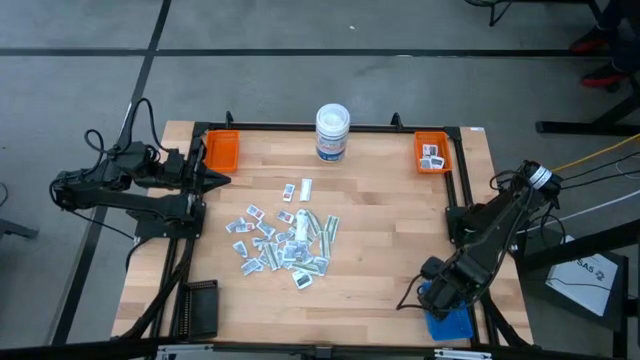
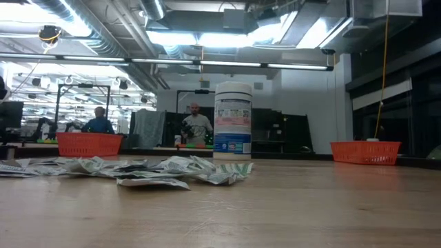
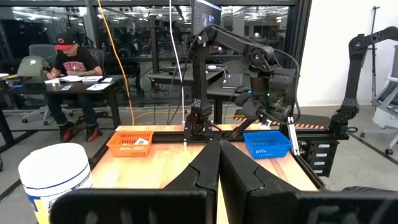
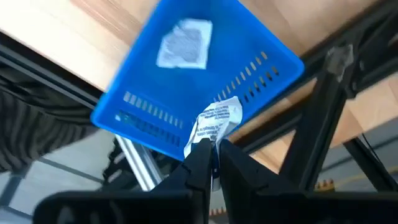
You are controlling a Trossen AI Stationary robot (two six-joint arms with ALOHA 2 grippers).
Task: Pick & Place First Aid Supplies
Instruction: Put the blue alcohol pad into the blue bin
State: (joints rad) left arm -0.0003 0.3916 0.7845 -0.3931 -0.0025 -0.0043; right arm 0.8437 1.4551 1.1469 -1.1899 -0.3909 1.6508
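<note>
One packet [image 4: 214, 124] pinched by its edge in the right fingers [image 4: 211, 163] above the blue tray [image 4: 249, 56]; risk: released off-centre, it flutters past the rim; left fingers [image 3: 219, 168] pressed together, idle beside the tabletop's [image 1: 380, 260] left edge.

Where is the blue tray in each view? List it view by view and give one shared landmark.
High view: blue tray at the picture's bottom right, partly under the right arm.
Low view: not in it.
Left wrist view: right of centre, across the table.
Right wrist view: fills the upper middle.
Landmark: white tub, in all but the right wrist view.
</note>
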